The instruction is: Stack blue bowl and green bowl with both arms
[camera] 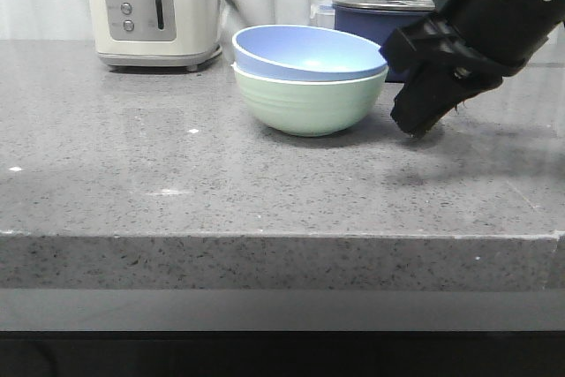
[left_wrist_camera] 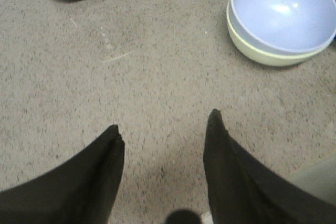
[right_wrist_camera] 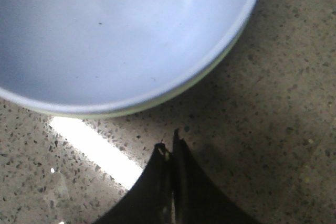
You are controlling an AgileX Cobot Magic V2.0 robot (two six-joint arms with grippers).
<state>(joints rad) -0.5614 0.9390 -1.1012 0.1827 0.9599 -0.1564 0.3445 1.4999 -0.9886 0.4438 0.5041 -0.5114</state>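
Stack looks done to me: the blue bowl (camera: 305, 50) sits nested in the green bowl (camera: 309, 103), just beside your right hand (right_wrist_camera: 170, 142), whose tips are pressed together on nothing. Left hand (left_wrist_camera: 164, 129) is spread apart and empty, bowls well off from it. Back both away gently so you don't clip the rim. The speckled grey surface (camera: 177, 183) has lots of room; toaster (camera: 152, 6) and a lidded navy pot (camera: 388, 8) sit behind.

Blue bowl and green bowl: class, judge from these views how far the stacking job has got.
Done: the blue bowl sits nested in the green bowl, slightly tilted. In hand: nothing; the right gripper is shut and empty beside the stack, and the left gripper is open over bare counter. Left: at most, pulling the arms away.
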